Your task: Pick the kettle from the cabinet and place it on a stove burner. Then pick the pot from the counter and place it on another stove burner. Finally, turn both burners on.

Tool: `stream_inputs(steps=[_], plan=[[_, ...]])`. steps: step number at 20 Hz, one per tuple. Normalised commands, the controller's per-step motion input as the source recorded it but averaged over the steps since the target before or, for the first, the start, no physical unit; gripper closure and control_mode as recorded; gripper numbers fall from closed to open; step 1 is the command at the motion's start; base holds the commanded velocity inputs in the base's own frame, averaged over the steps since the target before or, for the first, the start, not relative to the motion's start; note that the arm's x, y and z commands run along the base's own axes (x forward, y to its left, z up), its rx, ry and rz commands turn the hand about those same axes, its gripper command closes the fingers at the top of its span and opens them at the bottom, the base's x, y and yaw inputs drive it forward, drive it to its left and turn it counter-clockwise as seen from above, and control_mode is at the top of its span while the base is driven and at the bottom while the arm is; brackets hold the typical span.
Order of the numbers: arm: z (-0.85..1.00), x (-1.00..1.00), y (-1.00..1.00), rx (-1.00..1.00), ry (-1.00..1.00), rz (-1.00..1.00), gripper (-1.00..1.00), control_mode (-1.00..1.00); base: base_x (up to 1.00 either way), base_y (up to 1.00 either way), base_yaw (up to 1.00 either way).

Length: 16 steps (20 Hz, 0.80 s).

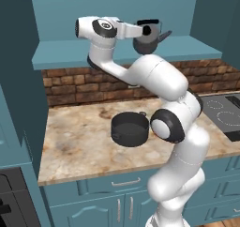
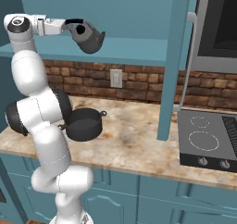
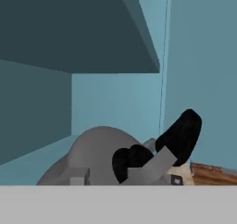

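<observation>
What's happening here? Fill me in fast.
The white robot arm's gripper is up at the teal wall cabinet shelf, at the dark-grey spouted kettle; whether it grips it is unclear. The wide dark-grey pot sits on the marbled counter. The dark cooktop's white-ringed burners carry nothing.
</observation>
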Motion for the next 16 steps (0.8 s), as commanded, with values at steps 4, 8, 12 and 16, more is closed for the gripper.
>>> stream_inputs(steps=[4,8,12,16], plan=[[-0.15,-0.38,0.0,0.0,0.0,-0.04,1.0,-1.0,0.0,0.0,0.0],[-0.11,-0.45,0.0,0.0,0.0,-0.06,1.0,-1.0,0.0,0.0,0.0],[-0.12,-0.49,0.0,0.0,0.0,-0.08,1.0,-1.0,0.0,0.0,0.0],[-0.12,-0.49,0.0,0.0,0.0,-0.08,1.0,-1.0,0.0,0.0,0.0]])
